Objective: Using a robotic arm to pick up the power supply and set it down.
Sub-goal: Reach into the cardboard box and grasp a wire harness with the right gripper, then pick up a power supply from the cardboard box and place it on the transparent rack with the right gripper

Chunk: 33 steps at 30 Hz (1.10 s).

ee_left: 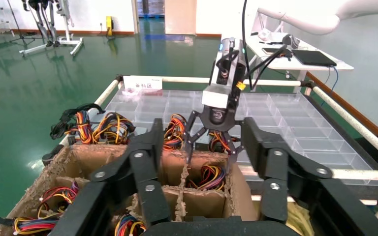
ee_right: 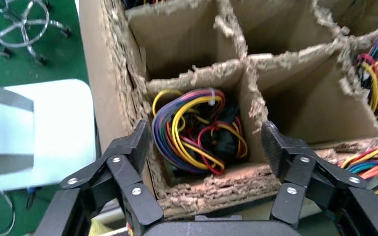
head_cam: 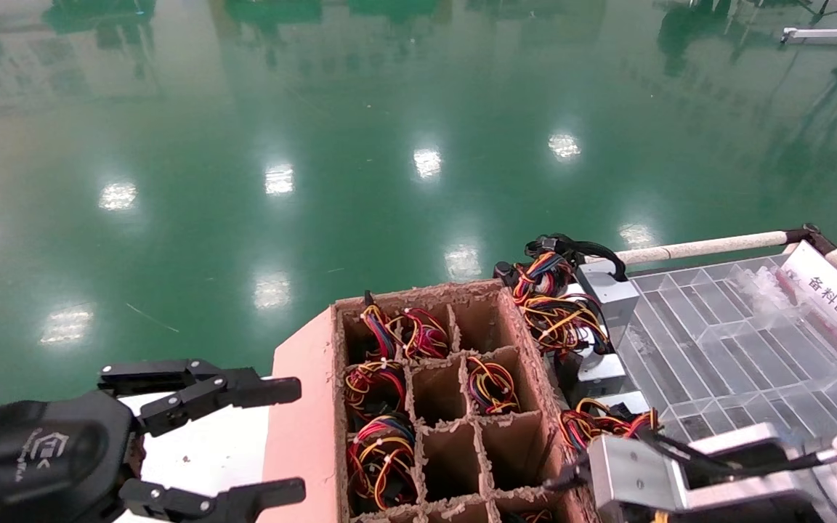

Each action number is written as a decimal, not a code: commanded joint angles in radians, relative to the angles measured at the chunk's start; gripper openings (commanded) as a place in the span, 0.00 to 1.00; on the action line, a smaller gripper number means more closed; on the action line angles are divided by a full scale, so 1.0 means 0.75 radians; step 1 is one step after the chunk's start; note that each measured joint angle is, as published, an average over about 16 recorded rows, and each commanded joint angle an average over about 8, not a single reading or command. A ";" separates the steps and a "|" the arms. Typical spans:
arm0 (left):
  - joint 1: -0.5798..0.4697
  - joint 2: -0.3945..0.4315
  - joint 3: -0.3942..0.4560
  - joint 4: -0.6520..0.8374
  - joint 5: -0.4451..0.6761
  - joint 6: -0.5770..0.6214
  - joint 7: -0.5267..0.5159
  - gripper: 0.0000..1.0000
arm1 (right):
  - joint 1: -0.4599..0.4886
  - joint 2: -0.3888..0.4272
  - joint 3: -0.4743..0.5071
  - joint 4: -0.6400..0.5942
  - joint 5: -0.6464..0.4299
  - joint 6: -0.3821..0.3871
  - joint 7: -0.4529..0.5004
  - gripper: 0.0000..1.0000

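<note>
Your black two-finger robotic arm with the silver wrist block (ee_left: 211,147) is hovering wide open and empty over a corner cell of the brown cardboard divider box (ee_right: 202,189). The power supply (ee_right: 197,132) is sitting deep in that cell under its looped red, yellow and black wires (its metal case is hidden). Nothing is being gripped yet; descent, lift and set-down all remain. The left gripper (head_cam: 244,443) is idling open beside the box.

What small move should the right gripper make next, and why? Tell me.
Probably lower the right gripper straight down: its jaws are open and it hangs above the cardboard box cell holding the wire-topped power supply. The left gripper sits idle beside the box.
</note>
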 commanded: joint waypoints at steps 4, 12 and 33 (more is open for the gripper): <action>0.000 0.000 0.000 0.000 0.000 0.000 0.000 1.00 | 0.023 -0.008 -0.038 0.004 -0.018 -0.012 0.010 0.00; 0.000 0.000 0.000 0.000 0.000 0.000 0.000 1.00 | 0.077 -0.027 -0.109 0.004 -0.030 -0.019 0.029 0.00; 0.000 0.000 0.000 0.000 0.000 0.000 0.000 1.00 | 0.217 -0.075 -0.336 -0.111 0.040 -0.022 0.013 0.00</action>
